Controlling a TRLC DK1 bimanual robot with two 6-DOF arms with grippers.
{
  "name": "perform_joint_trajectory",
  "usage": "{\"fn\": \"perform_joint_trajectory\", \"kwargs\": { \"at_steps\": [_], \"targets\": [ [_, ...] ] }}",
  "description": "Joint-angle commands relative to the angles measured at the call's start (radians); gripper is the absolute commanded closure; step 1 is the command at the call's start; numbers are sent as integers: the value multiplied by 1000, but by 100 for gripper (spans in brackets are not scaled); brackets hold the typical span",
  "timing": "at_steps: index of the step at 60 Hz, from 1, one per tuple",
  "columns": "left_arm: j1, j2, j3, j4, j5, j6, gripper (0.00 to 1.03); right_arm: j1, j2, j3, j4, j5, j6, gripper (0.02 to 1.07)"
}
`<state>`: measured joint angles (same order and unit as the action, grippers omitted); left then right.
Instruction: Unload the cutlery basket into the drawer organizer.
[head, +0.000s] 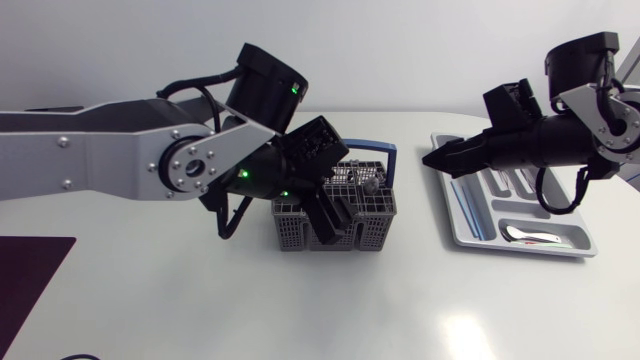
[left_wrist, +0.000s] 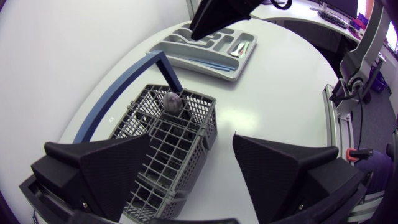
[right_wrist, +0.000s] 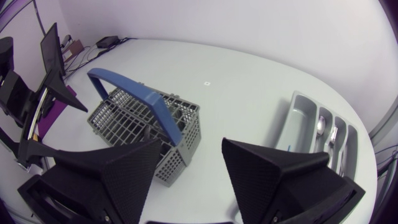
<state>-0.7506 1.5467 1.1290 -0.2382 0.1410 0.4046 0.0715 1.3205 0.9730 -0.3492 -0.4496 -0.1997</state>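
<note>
Left pincer (left_wrist: 193, 140) spread over the cutlery basket (left_wrist: 208, 127), one finger above it, the other outside its wall; right pincer (right_wrist: 191, 143) spread, empty.
Cutlery piece (left_wrist: 173, 101) stands in the basket ahead of the left pincer. Probably stiff, light, slick metal, so pinch the upstanding end. Drawer organizer (right_wrist: 298, 118) sits on the bench (right_wrist: 249, 81) beside the right pincer.

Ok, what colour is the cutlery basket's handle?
Blue handle on a grey basket; it shows best in the right wrist view.
</note>
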Motion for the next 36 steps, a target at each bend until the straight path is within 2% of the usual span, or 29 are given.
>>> {"fn": "perform_joint_trajectory", "kwargs": {
  "at_steps": [1,23,31,36],
  "targets": [
    [17,18,-46,46,0,22,6,42,5,-23,-11,-12,36,36],
    [79,30,-113,120,68,-10,6,165,54,-39,19,-11,132,37],
    [97,38,-130,137,88,-7,6,200,82,-49,55,-3,151,45],
    [108,43,-136,143,94,-4,5,228,105,-57,82,19,160,45]
  ]
}}
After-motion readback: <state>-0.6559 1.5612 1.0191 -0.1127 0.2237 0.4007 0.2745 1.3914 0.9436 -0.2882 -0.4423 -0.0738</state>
